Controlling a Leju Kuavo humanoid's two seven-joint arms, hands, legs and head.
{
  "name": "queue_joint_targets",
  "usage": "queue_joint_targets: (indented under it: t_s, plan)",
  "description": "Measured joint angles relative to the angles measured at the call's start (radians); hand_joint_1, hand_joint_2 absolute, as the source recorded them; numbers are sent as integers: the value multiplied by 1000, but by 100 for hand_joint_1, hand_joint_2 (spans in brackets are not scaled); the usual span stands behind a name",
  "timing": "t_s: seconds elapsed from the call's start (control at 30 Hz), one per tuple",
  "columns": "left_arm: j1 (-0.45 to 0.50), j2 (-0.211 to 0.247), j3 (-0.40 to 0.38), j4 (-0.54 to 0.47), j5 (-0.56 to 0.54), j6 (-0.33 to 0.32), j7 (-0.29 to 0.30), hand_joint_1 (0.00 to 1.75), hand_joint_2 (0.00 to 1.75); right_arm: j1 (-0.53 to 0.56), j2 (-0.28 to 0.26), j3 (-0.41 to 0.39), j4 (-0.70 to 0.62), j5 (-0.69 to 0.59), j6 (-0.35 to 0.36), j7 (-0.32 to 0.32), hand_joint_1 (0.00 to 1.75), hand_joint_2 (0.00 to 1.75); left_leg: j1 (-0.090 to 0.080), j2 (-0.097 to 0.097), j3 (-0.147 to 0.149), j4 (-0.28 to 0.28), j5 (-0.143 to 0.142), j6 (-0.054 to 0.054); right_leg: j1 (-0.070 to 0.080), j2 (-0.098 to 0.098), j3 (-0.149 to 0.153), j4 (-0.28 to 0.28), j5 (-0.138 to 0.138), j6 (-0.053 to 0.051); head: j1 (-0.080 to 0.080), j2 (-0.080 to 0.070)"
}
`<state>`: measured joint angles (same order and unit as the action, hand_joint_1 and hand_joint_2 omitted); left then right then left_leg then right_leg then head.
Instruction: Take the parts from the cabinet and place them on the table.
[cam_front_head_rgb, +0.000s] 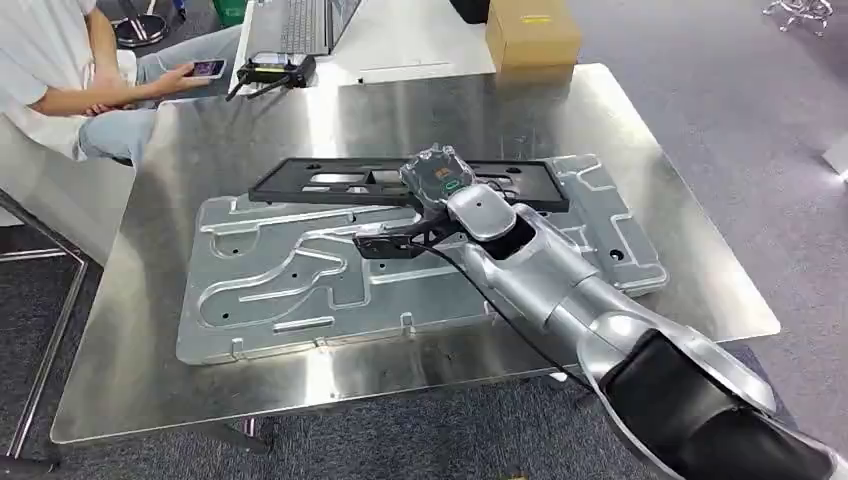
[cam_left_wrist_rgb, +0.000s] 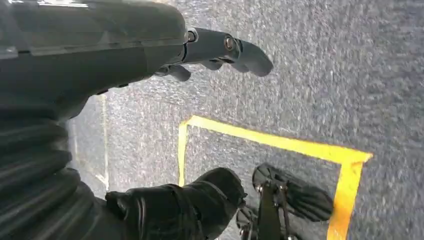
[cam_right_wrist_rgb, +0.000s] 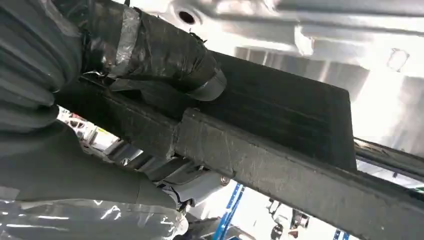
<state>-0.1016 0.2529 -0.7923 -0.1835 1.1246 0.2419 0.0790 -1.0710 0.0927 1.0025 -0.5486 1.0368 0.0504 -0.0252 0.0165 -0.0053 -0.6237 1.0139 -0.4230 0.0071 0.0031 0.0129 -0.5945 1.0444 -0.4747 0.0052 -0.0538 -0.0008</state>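
While the left robot hand (cam_left_wrist_rgb: 220, 52) hangs slack, the right robot hand (cam_right_wrist_rgb: 150, 55) grips the black frame (cam_front_head_rgb: 330, 182)

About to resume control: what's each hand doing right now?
Left hand: holds nothing, hanging over the carpet; it is open.
Right hand: gripping the black frame part.

A workshop-like lab — steel table (cam_front_head_rgb: 690, 290), grey carpet (cam_front_head_rgb: 740, 130) with yellow floor tape (cam_left_wrist_rgb: 280, 141), seated person (cam_front_head_rgb: 60, 70) nearby.

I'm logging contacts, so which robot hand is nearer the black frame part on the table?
Right. The right hand grips the black frame part over the table; the left hand hangs beside the body, above the carpet.
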Motion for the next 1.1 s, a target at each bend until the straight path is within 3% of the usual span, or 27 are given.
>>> queue_joint_targets:
  t_s: [0.03,0.1,0.13,0.17,0.2,0.23,0.3,0.33,0.43,0.5,0.57,0.63,0.67,0.7,0.73,0.8,0.83,0.87,0.9,0.93,1.0,1.03,1.07,1.1]
  plan:
    - [1,0,0,0,0,0,0,0,175,-2,0,0,0,0,0,0,175,175,0,0,4,-1,-3,7,0,-3,-21,48,-25,3,5,0]
    - [0,0,0,0,0,0,0,0,175,-1,0,0,0,0,0,0,175,175,-1,0,9,-1,-9,16,-4,-3,-110,216,-91,7,6,0]
    - [1,0,0,0,0,0,0,0,175,3,0,0,0,0,0,0,175,175,-2,0,11,-1,-12,18,-5,-3,-152,281,-105,9,5,0]
    - [2,0,0,0,0,0,0,0,175,6,0,0,1,0,0,0,175,175,-2,-1,14,0,-15,18,-5,-3,-174,302,-94,8,6,0]
    - [2,0,0,0,0,0,0,0,175,8,0,0,1,0,0,0,175,175,-2,-2,19,2,-20,17,-5,-3,-169,270,-60,6,6,0]
    - [2,0,0,0,0,0,0,0,175,8,0,0,1,0,0,0,175,175,-2,-3,25,4,-25,16,-4,-3,-144,203,-11,3,6,0]
    - [1,0,0,0,0,0,0,0,175,6,0,0,0,0,-1,-1,175,175,-2,-5,36,8,-38,10,-2,-4,-71,28,85,-9,6,0]
    - [1,0,0,0,0,0,0,0,175,6,0,0,0,0,-2,-3,175,175,-9,-4,35,10,-43,5,6,-4,-48,6,69,-13,4,0]
    - [1,-1,0,0,0,-1,0,0,175,12,3,0,1,0,-6,-8,175,175,-5,-4,35,1,-42,-10,7,0,-46,-15,61,-18,7,0]
    - [1,0,0,0,0,-1,0,0,175,13,7,0,0,0,-7,-9,175,175,-4,-1,39,5,-56,-22,-5,0,-26,-36,66,-26,7,0]
    - [-1,-1,0,0,0,-1,0,0,175,12,11,0,0,2,-10,-10,175,175,-4,0,-7,107,-99,-33,-7,-2,-14,-42,61,-37,0,0]
    - [-1,1,0,0,1,0,0,0,175,16,13,0,1,4,-10,-16,175,175,-1,0,-92,250,-148,-42,-6,-2,-9,-41,56,-41,1,0]
    - [1,0,0,0,3,0,0,0,175,20,15,0,2,5,-10,-19,175,175,1,0,-129,296,-151,-47,-6,-2,-8,-39,52,-41,0,0]
    - [3,-1,0,0,8,-1,-7,0,175,23,18,0,2,5,-10,-19,175,175,4,0,-134,283,-122,-50,-6,-1,-6,-36,49,-40,0,0]
    - [3,-1,0,0,11,-4,-18,0,175,24,21,0,2,5,-10,-19,0,0,6,0,-116,227,-77,-51,-7,0,-4,-32,43,-39,1,0]
    - [1,1,0,0,14,-15,-43,0,175,24,27,0,1,4,-10,-23,0,0,10,2,-36,41,26,-52,-10,1,3,-17,27,-29,0,0]
    - [1,0,0,0,15,-16,-47,0,175,23,27,0,0,4,-11,-25,0,0,7,2,-26,23,1,-50,-11,1,2,-17,22,-24,0,0]
    - [0,0,0,0,15,-17,-48,0,175,21,27,0,0,4,-11,-26,0,0,-1,-1,-18,10,3,-43,-4,2,-3,-10,19,-18,-4,0]
    - [-2,0,0,0,14,-17,-48,0,175,23,32,0,-1,4,-11,-26,0,0,-1,-2,-20,17,2,-29,-4,2,-4,-14,20,-14,-1,0]
    - [0,0,0,0,13,-17,-48,0,0,28,34,0,0,4,-10,-27,0,0,-2,-3,-20,17,1,-25,-3,2,-1,-16,20,-12,-1,0]
    - [0,-4,-1,0,11,-17,-44,0,0,29,36,0,-3,3,-10,-27,0,0,5,-1,-15,9,4,-12,1,2,0,-13,12,-3,-2,0]
    - [1,-5,-1,0,11,-17,-43,0,0,27,36,0,-3,3,-10,-27,0,0,5,-1,-9,6,3,-7,-4,0,-11,13,-5,2,0,0]
    - [1,-5,-1,0,11,-16,-42,0,0,25,36,0,-3,3,-10,-27,0,0,6,-1,-8,6,2,-2,-4,-3,-34,64,-34,4,4,0]
    - [0,-5,-1,0,10,-15,-41,0,0,25,36,0,-5,3,-10,-27,0,0,5,-1,-8,7,1,3,-5,-3,-75,149,-72,6,4,0]
